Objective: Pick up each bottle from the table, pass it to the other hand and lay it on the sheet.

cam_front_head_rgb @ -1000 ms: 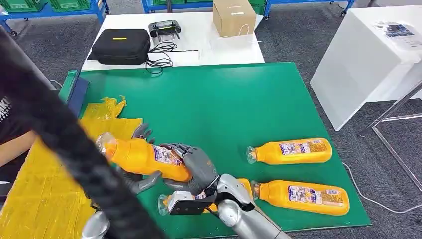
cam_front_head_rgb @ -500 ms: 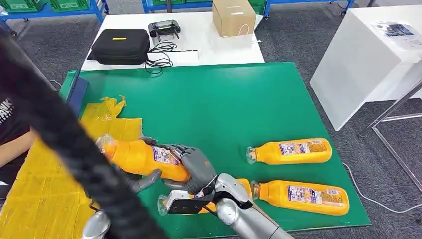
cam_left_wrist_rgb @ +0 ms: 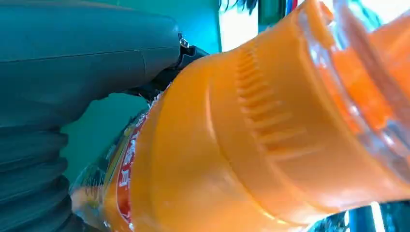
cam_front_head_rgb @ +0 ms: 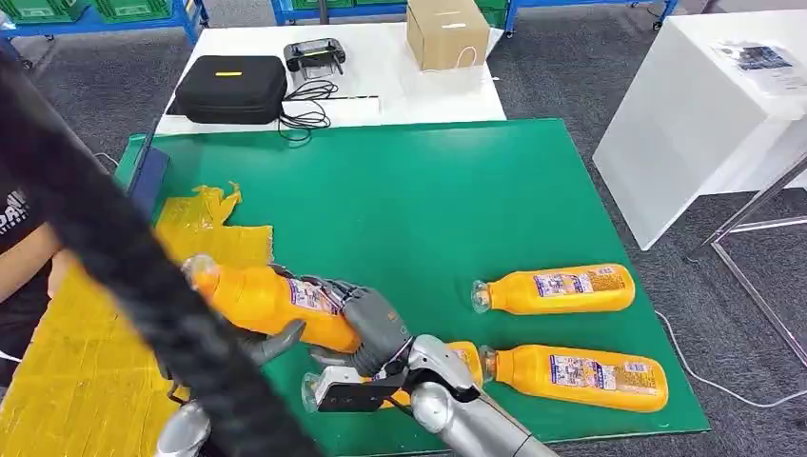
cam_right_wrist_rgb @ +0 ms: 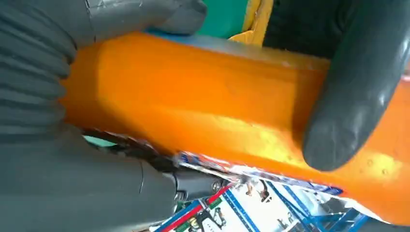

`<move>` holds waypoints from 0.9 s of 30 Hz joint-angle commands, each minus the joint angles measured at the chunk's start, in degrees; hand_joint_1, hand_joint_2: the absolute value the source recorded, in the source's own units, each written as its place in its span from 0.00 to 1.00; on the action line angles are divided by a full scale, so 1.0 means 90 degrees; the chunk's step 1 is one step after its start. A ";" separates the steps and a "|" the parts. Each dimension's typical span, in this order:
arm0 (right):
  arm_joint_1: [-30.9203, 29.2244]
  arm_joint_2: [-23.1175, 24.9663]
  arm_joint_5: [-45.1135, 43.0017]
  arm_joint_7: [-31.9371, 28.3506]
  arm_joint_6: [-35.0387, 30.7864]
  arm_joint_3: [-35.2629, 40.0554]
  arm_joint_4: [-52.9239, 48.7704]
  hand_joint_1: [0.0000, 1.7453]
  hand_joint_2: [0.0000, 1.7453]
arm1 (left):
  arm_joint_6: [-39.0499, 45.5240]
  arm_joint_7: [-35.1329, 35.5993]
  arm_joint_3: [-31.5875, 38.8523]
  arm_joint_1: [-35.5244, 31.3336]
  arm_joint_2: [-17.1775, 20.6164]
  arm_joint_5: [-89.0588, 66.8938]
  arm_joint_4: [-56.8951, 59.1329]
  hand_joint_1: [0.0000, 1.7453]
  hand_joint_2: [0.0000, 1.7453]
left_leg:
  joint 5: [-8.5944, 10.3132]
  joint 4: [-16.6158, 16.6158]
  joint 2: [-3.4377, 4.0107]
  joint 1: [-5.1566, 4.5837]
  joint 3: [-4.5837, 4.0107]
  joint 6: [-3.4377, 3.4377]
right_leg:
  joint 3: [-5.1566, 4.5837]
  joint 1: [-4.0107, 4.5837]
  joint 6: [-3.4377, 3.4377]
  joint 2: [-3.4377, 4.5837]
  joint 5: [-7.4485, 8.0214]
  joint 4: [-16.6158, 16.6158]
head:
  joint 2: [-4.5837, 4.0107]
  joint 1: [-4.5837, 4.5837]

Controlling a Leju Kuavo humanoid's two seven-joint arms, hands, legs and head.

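Head view puts us in the middle of a handover: one orange juice bottle [cam_front_head_rgb: 271, 303] is lifted clear of the green bench [cam_front_head_rgb: 428, 190], lying roughly level with its cap end over the edge of the yellow sheet [cam_front_head_rgb: 86, 371] and its base end toward our right hand [cam_front_head_rgb: 373, 324]. The right hand's fingers [cam_right_wrist_rgb: 358, 82] wrap the bottle's base half; the right wrist view shows a dark finger curled over the orange body and the thumb pressed on the opposite side. The left hand [cam_front_head_rgb: 271, 345] sits under the bottle's middle, and the left wrist view shows its thumb against the bottle. We cannot tell how the remaining left fingers lie, or whether the left hand bears any weight, because a dark blurred cable crosses the head view over it.

We see no bottle on the sheet, so we judge none has been delivered. To the right of the right hand's fingers, well apart from them, two more juice bottles [cam_front_head_rgb: 557, 289] [cam_front_head_rgb: 576, 377] lie on the bench, and a third [cam_front_head_rgb: 324, 388] lies partly hidden beneath our right wrist. So we judge that the first transfer is under way, with its release and laying-down, and three further bottles, still to do.
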 commanded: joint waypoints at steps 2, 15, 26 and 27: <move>0.0299 -0.0058 -0.0370 -0.0093 -0.0453 -0.0628 -0.0384 0.00 1.00 | 0.1186 -0.0290 0.0438 -0.0410 0.0080 -0.0931 -0.0176 1.00 1.00 | -0.0009 0.0009 -0.0007 0.0013 0.0002 -0.0004 | 0.0012 0.0015 -0.0008 -0.0015 -0.0007 -0.0003 | 0.0000 -0.0002; 0.0917 -0.1051 0.1398 0.0758 0.0136 -0.1165 -0.2677 0.00 1.00 | 0.2841 0.1850 0.0736 -0.0953 0.1783 -0.8983 0.0427 1.00 1.00 | -0.0002 0.0000 -0.0008 0.0006 0.0005 -0.0003 | 0.0011 0.0007 -0.0005 -0.0014 -0.0004 -0.0004 | 0.0000 -0.0002; 0.0408 -0.1469 0.1509 0.0773 0.1049 -0.0597 -0.2383 0.00 1.00 | 0.2324 0.2444 0.0288 -0.1324 0.2110 -1.0421 0.1731 1.00 1.00 | 0.0000 0.0001 0.0005 0.0008 0.0007 -0.0006 | 0.0007 0.0010 -0.0023 -0.0008 0.0007 -0.0006 | 0.0000 0.0000; 0.0283 -0.1550 0.1330 0.0657 0.1273 -0.0454 -0.2292 0.00 1.00 | 0.2405 0.2502 0.0171 -0.1514 0.2060 -1.0633 0.2314 1.00 1.00 | -0.0002 0.0001 0.0011 0.0015 0.0012 -0.0007 | 0.0015 0.0017 -0.0025 -0.0005 0.0009 -0.0011 | 0.0000 -0.0002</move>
